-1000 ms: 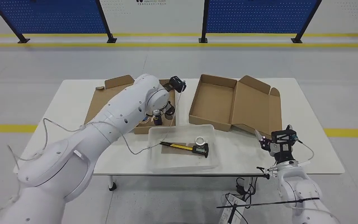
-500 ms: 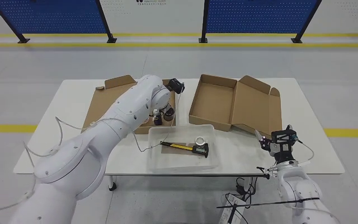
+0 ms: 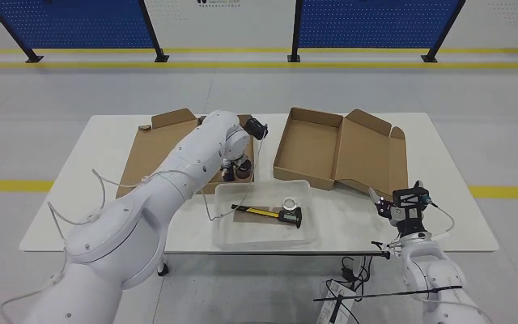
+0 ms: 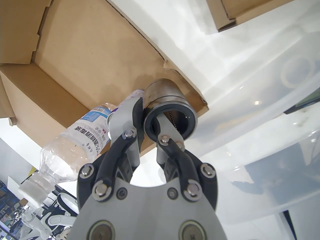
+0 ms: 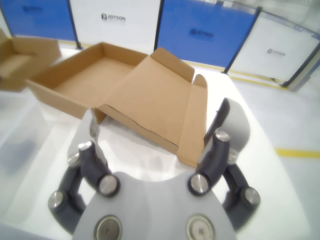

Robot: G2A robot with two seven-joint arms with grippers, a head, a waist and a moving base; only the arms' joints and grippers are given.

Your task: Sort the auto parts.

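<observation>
My left gripper (image 4: 148,116) is shut on a metal cylindrical bearing (image 4: 166,96), one finger inside its bore and one outside. It hangs over the near right corner of the left cardboard box (image 4: 82,46), beside a clear plastic bottle (image 4: 75,138). In the top view this gripper (image 3: 235,168) is at the box's (image 3: 150,154) front right corner. A clear bin (image 3: 263,231) in front holds a yellow-and-black tool (image 3: 267,214) and a white ring (image 3: 288,203). My right gripper (image 5: 157,118) stands open and empty near the table's front right (image 3: 396,206).
A second cardboard box (image 3: 312,150) lies open at the middle right, its lid (image 3: 368,158) folded out toward my right gripper. The white table (image 3: 461,162) has bare room to the right of that lid. Blue fence panels (image 3: 372,20) stand behind.
My left arm has shifted slightly to the right with the bearing in its gripper. The right arm has kept still.
</observation>
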